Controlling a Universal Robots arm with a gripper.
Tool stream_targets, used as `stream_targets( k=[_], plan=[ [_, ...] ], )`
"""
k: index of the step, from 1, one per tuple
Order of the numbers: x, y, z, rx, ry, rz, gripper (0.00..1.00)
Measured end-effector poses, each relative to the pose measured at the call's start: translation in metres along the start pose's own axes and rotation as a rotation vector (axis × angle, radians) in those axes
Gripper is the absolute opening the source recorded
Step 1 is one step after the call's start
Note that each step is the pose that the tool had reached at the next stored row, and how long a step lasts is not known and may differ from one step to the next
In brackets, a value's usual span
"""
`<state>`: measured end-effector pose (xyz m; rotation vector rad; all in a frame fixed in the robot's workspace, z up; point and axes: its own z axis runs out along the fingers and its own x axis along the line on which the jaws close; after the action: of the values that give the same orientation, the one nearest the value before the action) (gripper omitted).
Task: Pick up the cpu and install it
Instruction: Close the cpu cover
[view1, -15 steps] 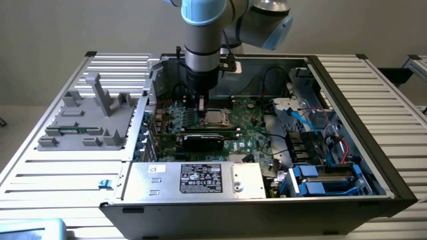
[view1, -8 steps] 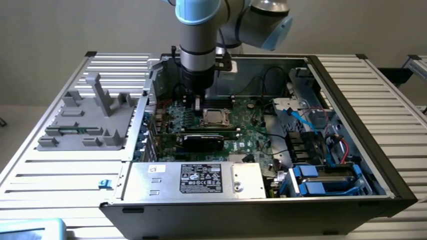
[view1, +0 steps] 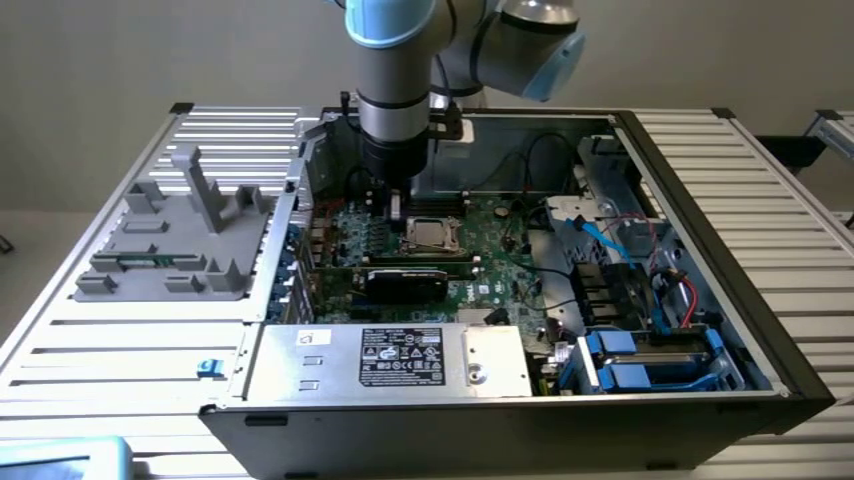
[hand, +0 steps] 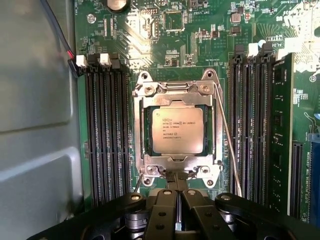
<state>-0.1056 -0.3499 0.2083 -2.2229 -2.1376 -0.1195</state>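
The cpu, a silver square chip with printed text, lies flat inside the metal-framed socket on the green motherboard. In the exterior view the cpu sits in the middle of the open computer case. My gripper is shut with its black fingers pressed together and nothing between them. Its tips hang just beside the socket frame's edge, off the chip. In the exterior view the gripper reaches down into the case just to that view's left of the socket.
Black memory slots flank the socket on both sides, with a thin socket lever wire along one edge. A black graphics card lies near the socket. The power supply and drive bays fill the case front. A grey fixture stands outside.
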Motion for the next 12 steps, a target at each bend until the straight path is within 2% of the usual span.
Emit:
stream_targets(
  k=[8, 12],
  plan=[
    [-0.0002, -0.0004, 0.0018, -0.0172, 0.0003, 0.003, 0.11],
    [-0.0004, -0.0004, 0.0037, -0.0231, 0.0005, 0.005, 0.11]
  ],
)
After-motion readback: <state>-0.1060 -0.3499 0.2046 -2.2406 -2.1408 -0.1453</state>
